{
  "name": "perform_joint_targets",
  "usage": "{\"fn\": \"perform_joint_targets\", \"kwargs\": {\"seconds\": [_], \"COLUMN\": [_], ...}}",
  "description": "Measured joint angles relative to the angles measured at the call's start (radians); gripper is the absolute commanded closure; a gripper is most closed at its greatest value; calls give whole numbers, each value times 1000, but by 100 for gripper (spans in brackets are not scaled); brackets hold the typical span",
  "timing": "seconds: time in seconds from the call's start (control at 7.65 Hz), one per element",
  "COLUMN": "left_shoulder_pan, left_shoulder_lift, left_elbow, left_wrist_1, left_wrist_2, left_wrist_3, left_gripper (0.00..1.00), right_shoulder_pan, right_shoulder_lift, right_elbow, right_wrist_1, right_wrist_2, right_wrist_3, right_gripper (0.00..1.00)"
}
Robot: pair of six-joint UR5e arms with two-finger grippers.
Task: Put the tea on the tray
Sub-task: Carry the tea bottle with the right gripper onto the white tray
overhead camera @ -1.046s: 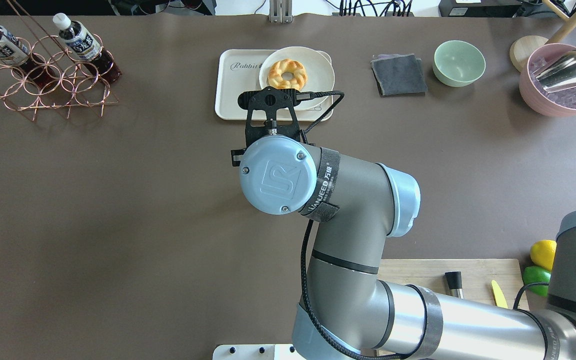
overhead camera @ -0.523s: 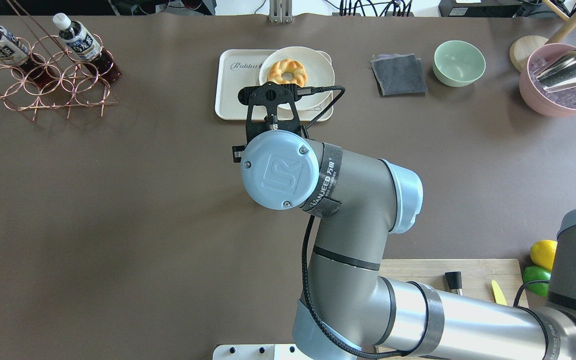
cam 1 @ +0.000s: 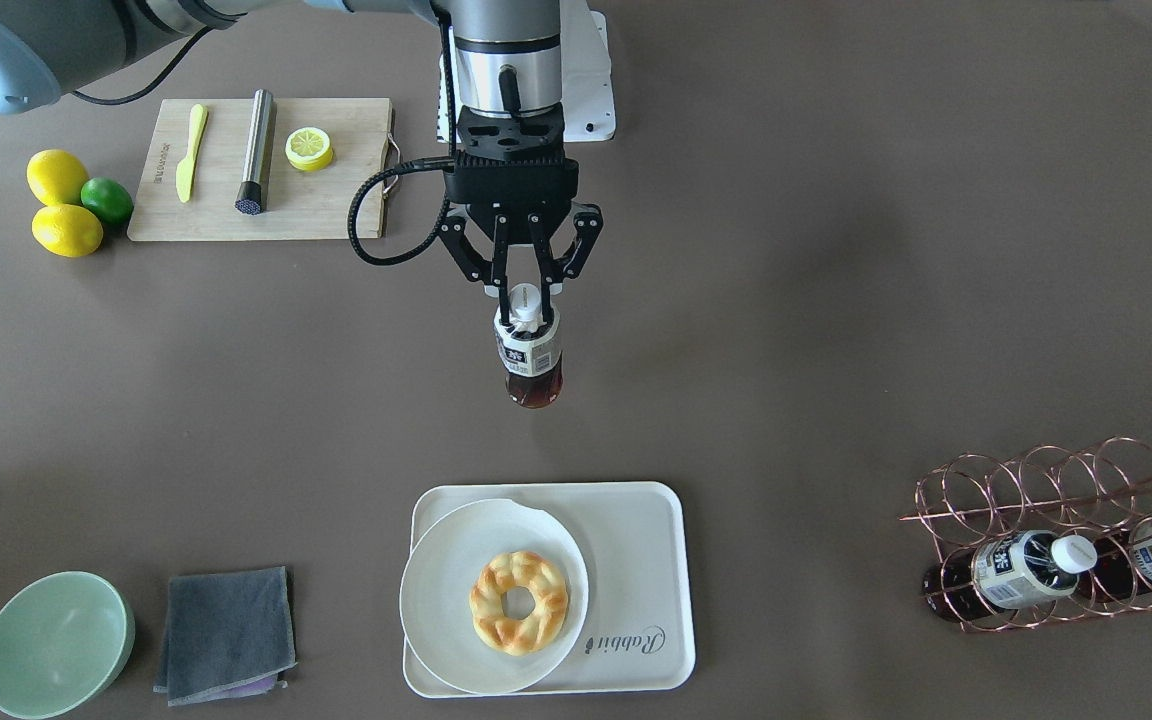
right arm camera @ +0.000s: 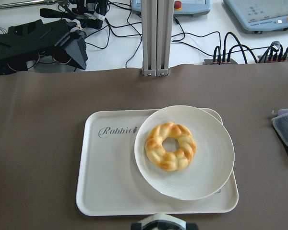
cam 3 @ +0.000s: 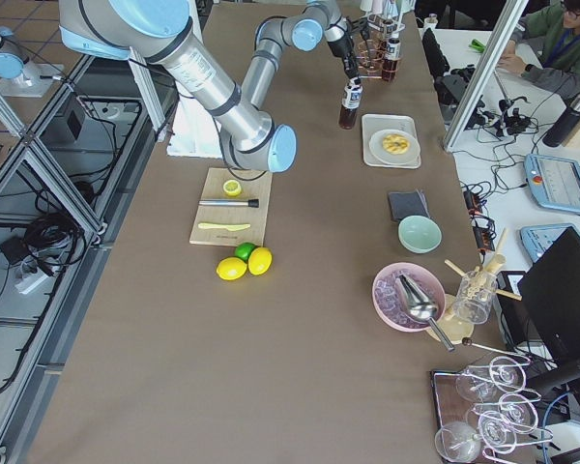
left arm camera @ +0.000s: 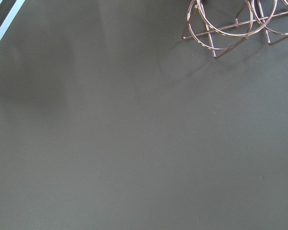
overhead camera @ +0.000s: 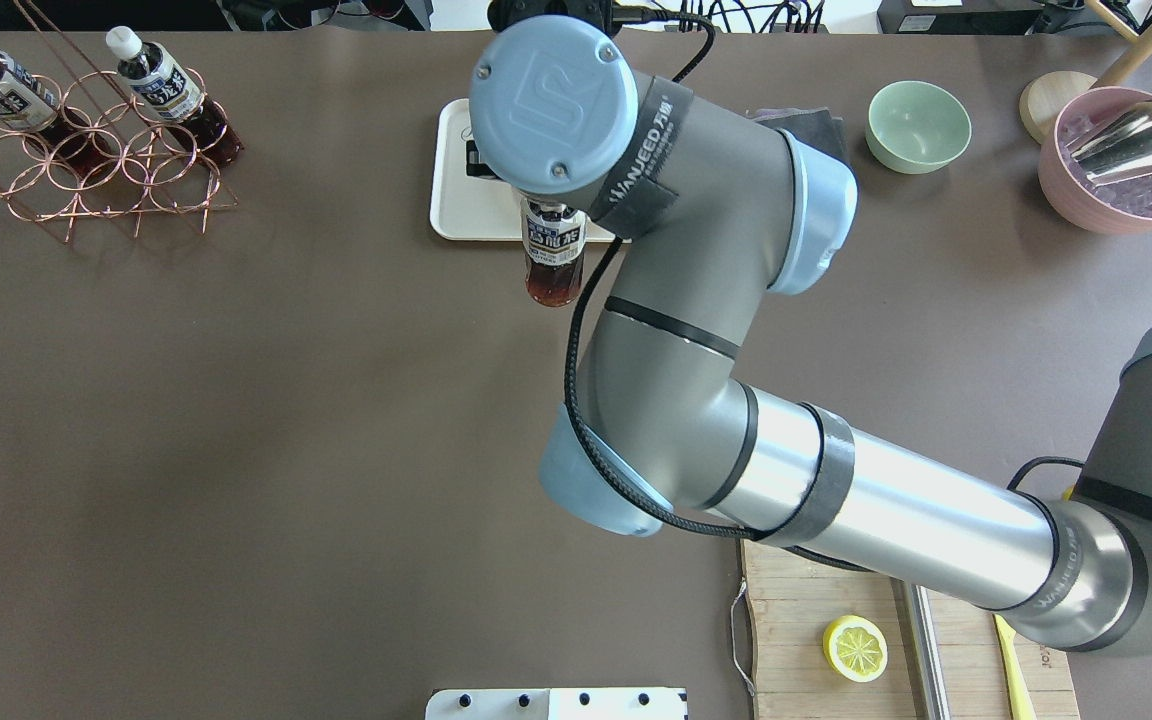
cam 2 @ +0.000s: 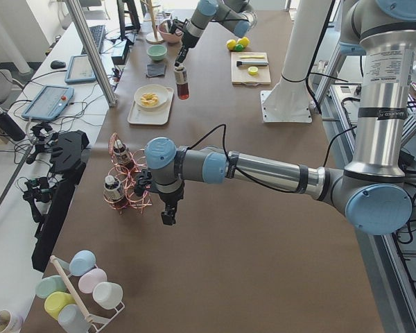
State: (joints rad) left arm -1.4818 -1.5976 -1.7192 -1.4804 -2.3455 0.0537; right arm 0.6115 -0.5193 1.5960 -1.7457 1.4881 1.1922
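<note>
**Right arm up, tea in the open, just short of the tray**

A second ago the overhead view showed only the wrist at the tray's (overhead camera: pixel 451 215) near edge, with the bottle hidden underneath. Now the arm looms larger and the tea (cam 1: pixel 530 355) dangles in plain sight, the right claw (cam 1: pixel 528 300) clamped on its white cap and neck. It hangs upright above the matte brown bench (cam 1: pixel 836 300), on the robot's side of the tray, so I'd call this the carry, with the set-down not yet done. The bottle is clear plastic with dark reddish-brown liquid and a glossy wrap label. The tray is smooth cream with rounded corners and a raised rim. The round white plate (cam 1: pixel 441 560) with its braided golden pastry ring (cam 1: pixel 519 602) leaves the lettered side bare. The left claw (cam 2: pixel 168 215) hangs by the copper wire rack (cam 1: pixel 1046 480); I cannot tell whether its fingers are apart or together.
</note>
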Motion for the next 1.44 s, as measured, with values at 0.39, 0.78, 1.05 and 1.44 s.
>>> {"fn": "perform_joint_targets", "kwargs": {"seconds": [0.39,0.78,1.05,1.44], "left_shoulder_pan": [0,-1,-1,-1], "left_shoulder_lift": [3,8,7,7], "left_elbow": [1,3,6,7], "left_wrist_1": [0,0,0,0], "left_wrist_2": [0,1,1,1], "left_wrist_3": [0,-1,-2,-2], "left_gripper": [2,2,2,2], "right_shoulder_pan": [59,81,85,88], "right_shoulder_lift": [209,325,373,415], "right_elbow": [-337,-661,-831,-936], "right_wrist_1": [106,307,438,473], "right_wrist_2": [23,29,26,13], "right_wrist_3": [12,47,60,58], "right_gripper": [100,100,100,100]}}
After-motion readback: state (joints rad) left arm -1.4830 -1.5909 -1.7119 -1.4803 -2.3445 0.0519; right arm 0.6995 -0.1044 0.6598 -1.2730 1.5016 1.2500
